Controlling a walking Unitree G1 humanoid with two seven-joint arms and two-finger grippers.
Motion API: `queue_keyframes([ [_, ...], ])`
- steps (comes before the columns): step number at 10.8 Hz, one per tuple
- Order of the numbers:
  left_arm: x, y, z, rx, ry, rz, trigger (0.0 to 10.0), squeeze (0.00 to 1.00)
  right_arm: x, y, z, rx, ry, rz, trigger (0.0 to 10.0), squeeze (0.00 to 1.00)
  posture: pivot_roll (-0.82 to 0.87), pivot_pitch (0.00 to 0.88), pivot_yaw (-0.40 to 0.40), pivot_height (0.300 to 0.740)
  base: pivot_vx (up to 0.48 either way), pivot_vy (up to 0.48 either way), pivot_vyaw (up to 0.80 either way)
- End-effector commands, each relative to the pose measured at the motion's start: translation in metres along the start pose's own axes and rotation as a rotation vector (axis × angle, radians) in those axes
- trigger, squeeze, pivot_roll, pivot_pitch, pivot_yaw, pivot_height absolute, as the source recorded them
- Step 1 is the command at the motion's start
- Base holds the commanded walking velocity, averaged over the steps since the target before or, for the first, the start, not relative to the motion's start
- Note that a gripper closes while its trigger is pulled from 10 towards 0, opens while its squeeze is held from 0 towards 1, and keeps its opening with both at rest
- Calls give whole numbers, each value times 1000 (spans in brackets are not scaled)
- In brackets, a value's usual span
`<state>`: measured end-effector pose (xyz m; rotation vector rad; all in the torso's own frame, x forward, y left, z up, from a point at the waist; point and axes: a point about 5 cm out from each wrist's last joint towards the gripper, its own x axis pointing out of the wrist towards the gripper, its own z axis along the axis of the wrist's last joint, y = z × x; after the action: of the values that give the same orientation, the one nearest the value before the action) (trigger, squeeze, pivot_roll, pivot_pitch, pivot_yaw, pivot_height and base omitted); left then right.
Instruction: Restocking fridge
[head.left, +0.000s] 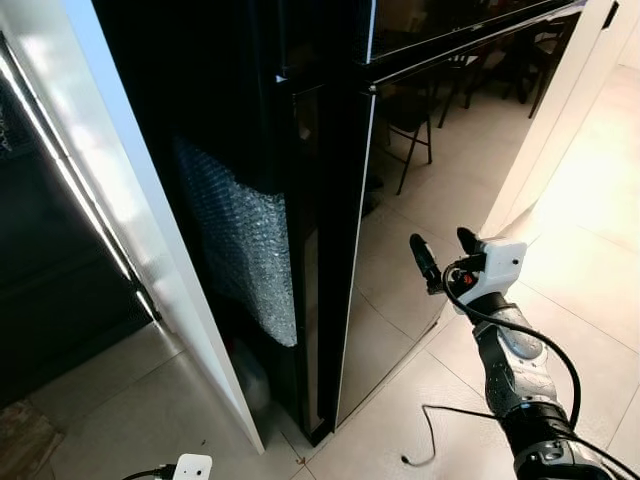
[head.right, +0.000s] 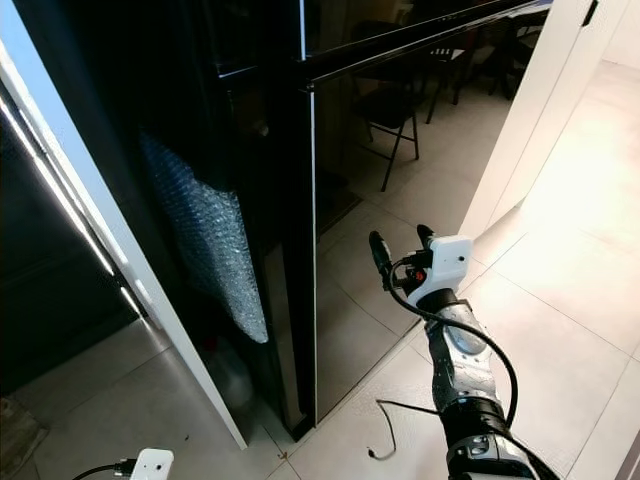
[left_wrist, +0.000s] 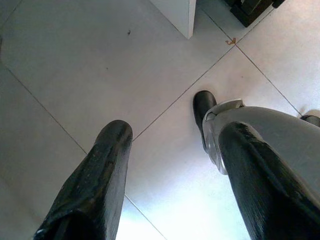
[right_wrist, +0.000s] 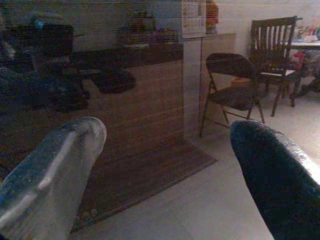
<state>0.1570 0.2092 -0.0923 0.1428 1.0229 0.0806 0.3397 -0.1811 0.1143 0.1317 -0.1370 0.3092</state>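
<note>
Before us we record one tall glossy black fridge (head.left: 330, 200), its glass-fronted doors shut and mirroring a tiled room with a dark folding chair. On its side panel we note a patch of clear bubble wrap (head.left: 240, 240), running from about mid-height down toward the base. To the fridge's left stands a white painted door frame edge (head.left: 130, 220), with a dark room beyond it. The pale tiled floor (head.left: 590, 200) extends to the right, where a white wall panel (head.right: 530, 120) meets the fridge's far edge. We list the right gripper (head.left: 443, 252) as raised in front of the lower door, near the glass but apart from it; its two black fingers stand well spread and hold nothing, and in its wrist view we see the same fingers (right_wrist: 275, 170) wide apart against the reflecting door. A loose black cable (head.left: 430, 440) hangs above the tiles beside the silver right forearm (head.left: 515, 375). The left gripper (left_wrist: 165, 165) hangs low over the floor tiles, fingers parted and empty, with the robot's grey leg and black foot (left_wrist: 202, 107) beneath it. A small white wrist housing (head.left: 192, 467) of the left arm appears at the lower edge of the head view.
</note>
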Motion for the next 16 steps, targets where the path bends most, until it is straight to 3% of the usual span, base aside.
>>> queue_keyframes([
  [1, 0, 0, -2, -17, 1, 7, 10000, 0, 4, 2, 6, -16, -21, 12, 10000, 0, -27, 0, -20, 740, 0, 0, 0],
  [10, 0, 0, -2, -17, 1, 7, 10000, 0, 4, 2, 6, -16, -21, 12, 10000, 0, -27, 0, -20, 740, 0, 0, 0],
  [11, -1, 2, -3, -5, 5, 10, 10000, 0, -63, -33, -64, 50, 304, -298, 10000, 0, -37, 0, 13, 740, 0, 0, 0],
  [12, -1, 5, -3, 10, 10, 14, 10000, 0, -167, -48, -130, 100, 712, -628, 10000, 0, -38, 0, 15, 740, 0, 0, 0],
  [13, -1, 6, -3, 14, 11, 15, 10000, 0, -190, -48, -140, 107, 792, -692, 10000, 0, -39, 0, 15, 740, 0, 0, 0],
  [16, -1, 6, -2, 18, 8, 12, 10000, 0, -189, -52, -137, 98, 774, -705, 10000, 0, -44, 0, 14, 740, 0, 0, 0],
])
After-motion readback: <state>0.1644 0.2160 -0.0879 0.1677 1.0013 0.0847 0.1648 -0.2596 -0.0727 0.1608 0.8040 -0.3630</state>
